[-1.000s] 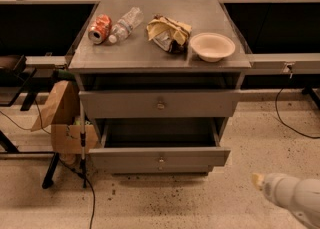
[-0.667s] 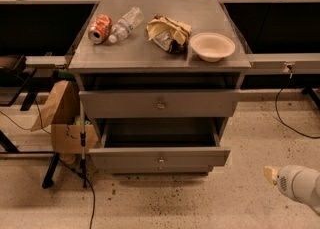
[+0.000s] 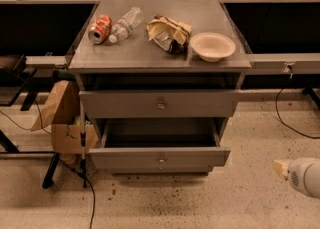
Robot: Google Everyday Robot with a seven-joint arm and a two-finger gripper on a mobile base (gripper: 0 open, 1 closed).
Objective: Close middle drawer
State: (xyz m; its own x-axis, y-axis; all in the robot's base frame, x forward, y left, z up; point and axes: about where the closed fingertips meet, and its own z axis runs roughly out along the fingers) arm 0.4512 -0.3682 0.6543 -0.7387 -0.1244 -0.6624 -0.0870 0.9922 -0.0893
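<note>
Soda can, plastic bottle, crumpled chip bag, white bowl on cabinet top, cardboard box beside

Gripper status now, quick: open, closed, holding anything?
Gripper: low at the right edge, apart from the open middle drawer; open or closed cannot be told.

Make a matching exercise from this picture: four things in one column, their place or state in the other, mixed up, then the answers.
1 wide grey middle drawer, small round knob
2 orange soda can
3 round cream bowl
4 white robot gripper

A on its side, grey cabinet top's left
B view's lower right, away from the middle drawer
C pulled open
D upright, cabinet top's right

Pairs: 1-C, 2-A, 3-D, 4-B
</note>
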